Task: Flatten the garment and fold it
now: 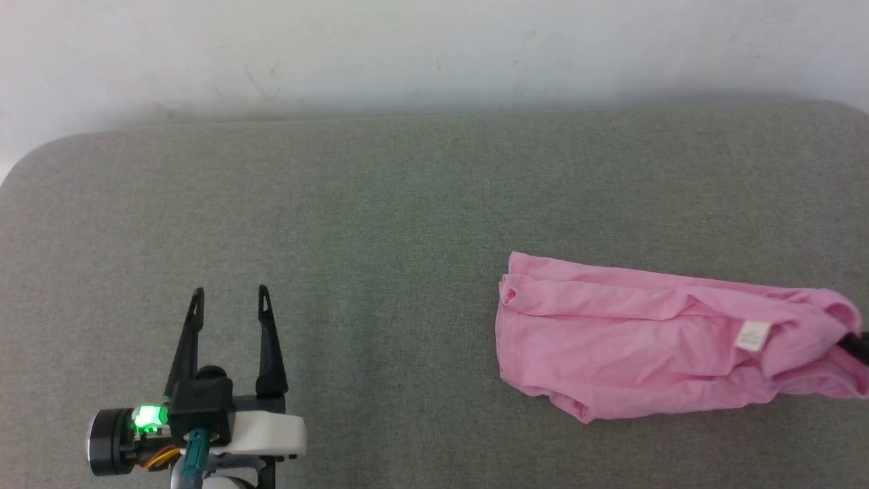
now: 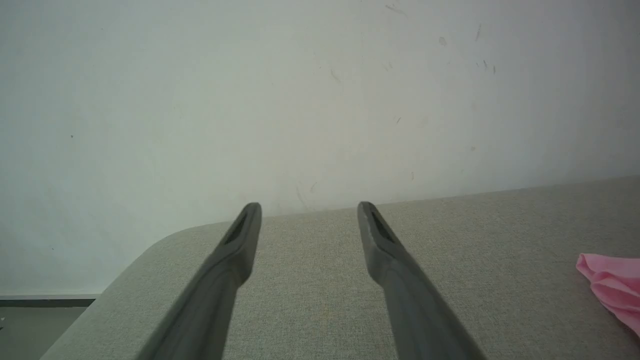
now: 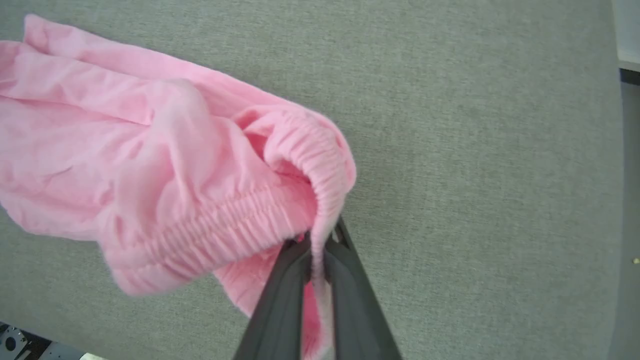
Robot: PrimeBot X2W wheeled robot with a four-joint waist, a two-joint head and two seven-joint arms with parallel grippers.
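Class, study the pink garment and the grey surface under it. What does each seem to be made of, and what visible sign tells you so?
The pink garment: thin soft knit, likely cotton jersey, matte; it creases and slumps, and its waistband is gathered in fine ribs. The grey surface: woven upholstery-like cloth, matte; a fine speckled weave shows, perhaps over padding.

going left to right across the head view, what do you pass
left gripper, open over the grey surface → garment, crumpled → white label near the garment's right end → right gripper, dark tip at the picture's right edge, shut on the garment
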